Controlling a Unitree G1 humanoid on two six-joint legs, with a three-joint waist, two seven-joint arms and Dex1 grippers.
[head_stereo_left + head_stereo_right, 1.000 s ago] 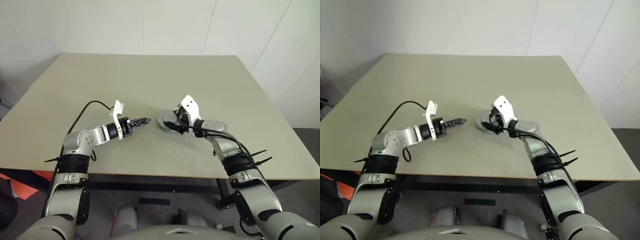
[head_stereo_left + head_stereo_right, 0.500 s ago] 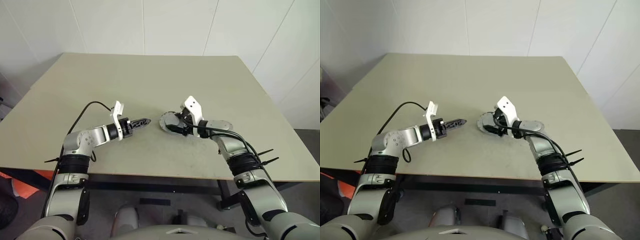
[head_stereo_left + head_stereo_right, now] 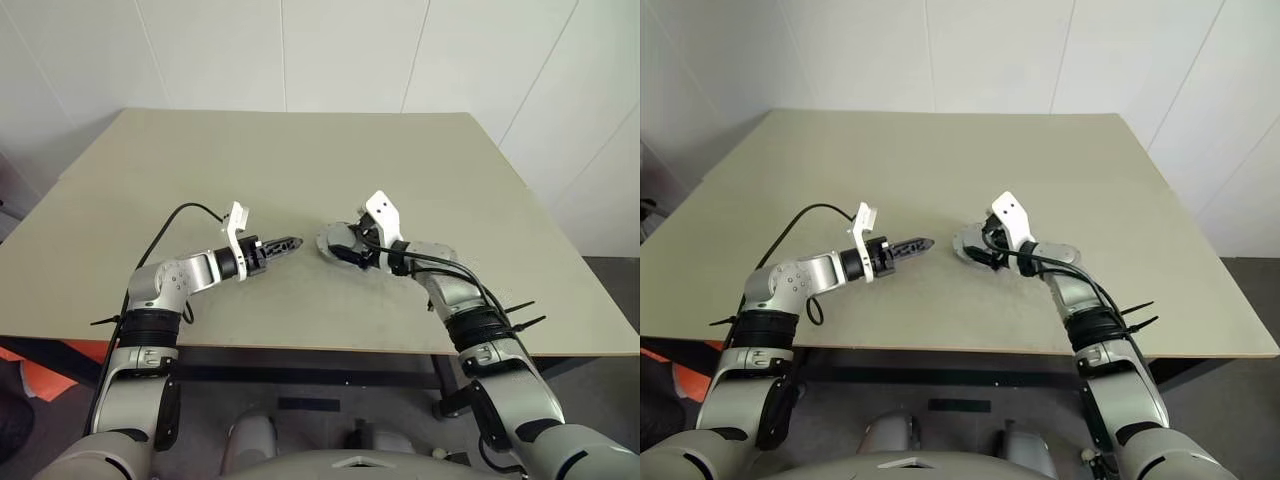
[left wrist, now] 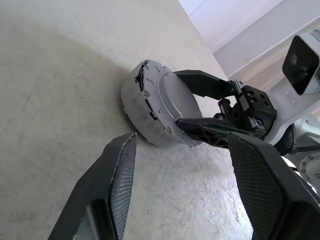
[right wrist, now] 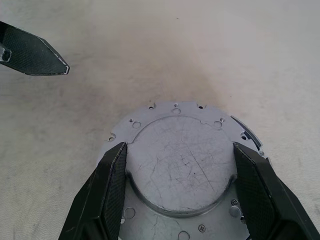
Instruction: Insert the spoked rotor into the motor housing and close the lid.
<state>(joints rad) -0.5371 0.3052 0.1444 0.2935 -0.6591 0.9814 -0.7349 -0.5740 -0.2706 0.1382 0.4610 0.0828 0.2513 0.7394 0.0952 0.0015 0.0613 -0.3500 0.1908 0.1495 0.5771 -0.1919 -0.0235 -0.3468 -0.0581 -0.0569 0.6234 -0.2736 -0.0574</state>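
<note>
Near the middle of the table (image 3: 420, 150), a little toward the robot's right, sits a round grey metal assembly (image 5: 182, 170) with its flat, scratched face up. Its outer flange carries small screw holes and a raised round centre; in the left wrist view it reads as a thick drum, closed on top (image 4: 160, 107). This appears to be the motor housing with the lid on it; I cannot tell from these pictures whether the spoked rotor is inside, since the top hides everything within. No brand, label or writing can be read on the assembly, the table or the arms.

The right gripper (image 5: 180, 165) reaches over the assembly from the robot's side. Its two black fingers stand wide apart, one on each side of the raised centre, lying over the flange; whether they actually press on the metal I cannot tell.

The left gripper (image 3: 283, 244) hangs low over the bare tabletop just beside the assembly, on its left, pointing at it. Its fingers (image 4: 117, 175) are spread with nothing between them, and they stop short of the drum's side wall.

Around this the tabletop is plain beige, with white wall panels behind. A black cable (image 3: 175, 215) loops above the left forearm, and black cables and zip ties run along the right forearm (image 3: 470, 315).
</note>
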